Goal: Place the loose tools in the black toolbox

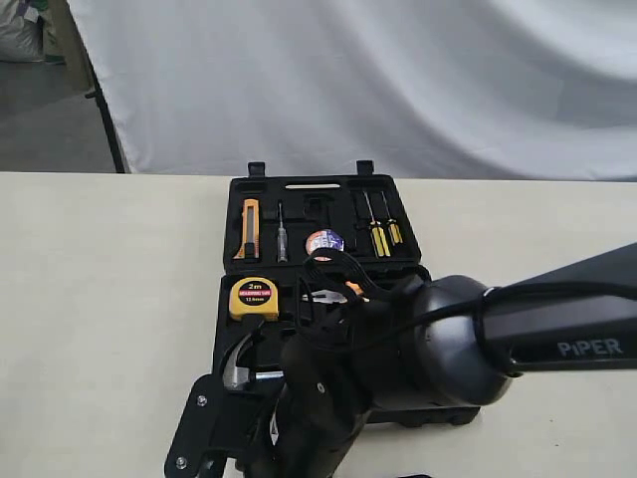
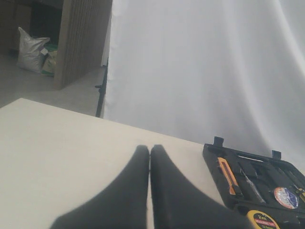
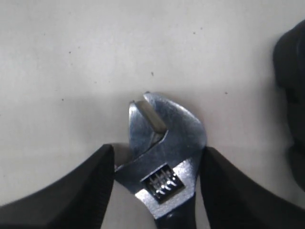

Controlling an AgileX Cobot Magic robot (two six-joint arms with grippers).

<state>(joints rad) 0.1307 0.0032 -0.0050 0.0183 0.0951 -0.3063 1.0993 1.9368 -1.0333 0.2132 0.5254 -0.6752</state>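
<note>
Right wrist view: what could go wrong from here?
1. The right gripper pinches the silver adjustable wrench at its smooth, tapered head, so it may swing or slip when lifted.
2. In the exterior view the arm hides part of the black toolbox, so seating it in a recess may be hard to check.

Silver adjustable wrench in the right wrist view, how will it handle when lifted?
The silver steel adjustable wrench looks solid, so probably stiff and heavy for its size. Its polished head may slip between the right hand's fingers. Held by the head, it could pivot.
</note>
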